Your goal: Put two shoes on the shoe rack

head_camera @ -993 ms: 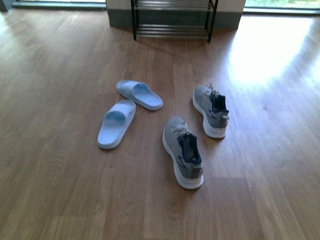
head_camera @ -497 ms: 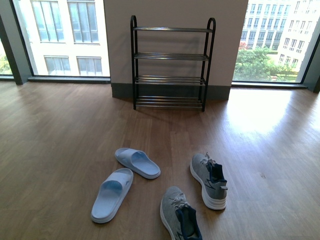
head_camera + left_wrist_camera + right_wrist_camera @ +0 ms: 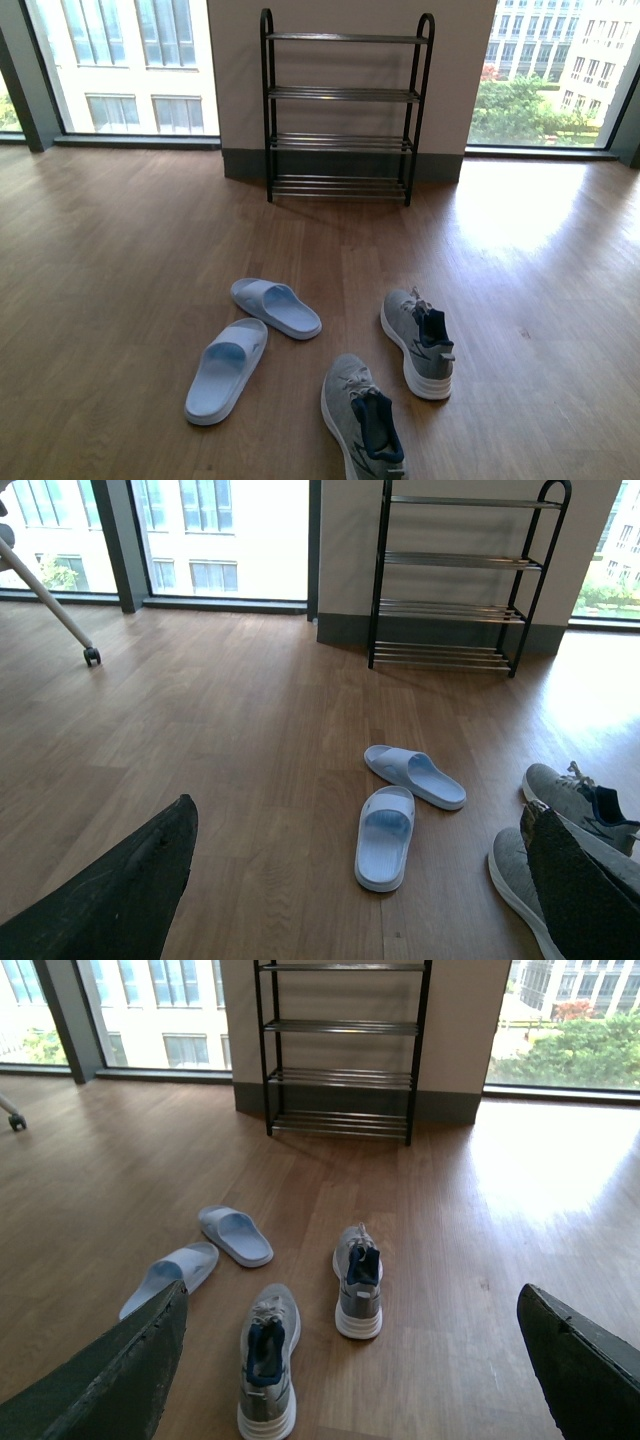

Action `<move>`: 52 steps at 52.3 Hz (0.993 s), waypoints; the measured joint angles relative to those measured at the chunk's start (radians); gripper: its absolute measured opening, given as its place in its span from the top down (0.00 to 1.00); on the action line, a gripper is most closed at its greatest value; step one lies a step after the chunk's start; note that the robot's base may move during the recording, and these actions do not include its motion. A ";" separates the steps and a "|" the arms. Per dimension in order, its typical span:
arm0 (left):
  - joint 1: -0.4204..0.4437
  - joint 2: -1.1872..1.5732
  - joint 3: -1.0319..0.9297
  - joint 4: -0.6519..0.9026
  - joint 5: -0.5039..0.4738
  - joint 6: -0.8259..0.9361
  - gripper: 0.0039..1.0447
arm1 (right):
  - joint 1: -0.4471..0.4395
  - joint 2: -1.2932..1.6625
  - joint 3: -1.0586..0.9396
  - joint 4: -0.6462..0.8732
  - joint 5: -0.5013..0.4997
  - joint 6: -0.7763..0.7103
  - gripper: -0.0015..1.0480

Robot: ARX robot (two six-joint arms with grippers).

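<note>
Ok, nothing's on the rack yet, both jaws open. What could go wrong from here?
The rack has rods with gaps, not flat shelves; a shoe set down crooked could tilt or slip through. The slippers lie close together, so grabbing one may knock the other. The near sneaker is cut off at the front view's edge, making its grasp harder to judge.

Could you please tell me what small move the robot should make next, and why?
Probably lower the open, empty right gripper toward the farther grey knit sneaker with the white sole. It lies on the wooden floor straight ahead of that gripper, and the black-framed, chrome-rod shoe rack holds no shoes yet.
</note>
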 joint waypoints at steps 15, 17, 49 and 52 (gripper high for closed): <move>0.000 0.000 0.000 0.000 0.000 0.000 0.09 | 0.000 0.000 0.000 0.000 0.000 0.000 0.09; 0.000 0.000 0.000 0.000 0.000 0.000 0.09 | 0.000 0.000 0.000 0.000 0.000 0.000 0.09; 0.000 0.000 0.000 0.000 0.000 0.000 0.09 | 0.000 0.000 0.000 0.000 0.000 0.000 0.09; 0.000 0.000 0.000 0.000 0.000 0.000 0.09 | 0.000 0.000 0.000 0.000 0.000 0.000 0.09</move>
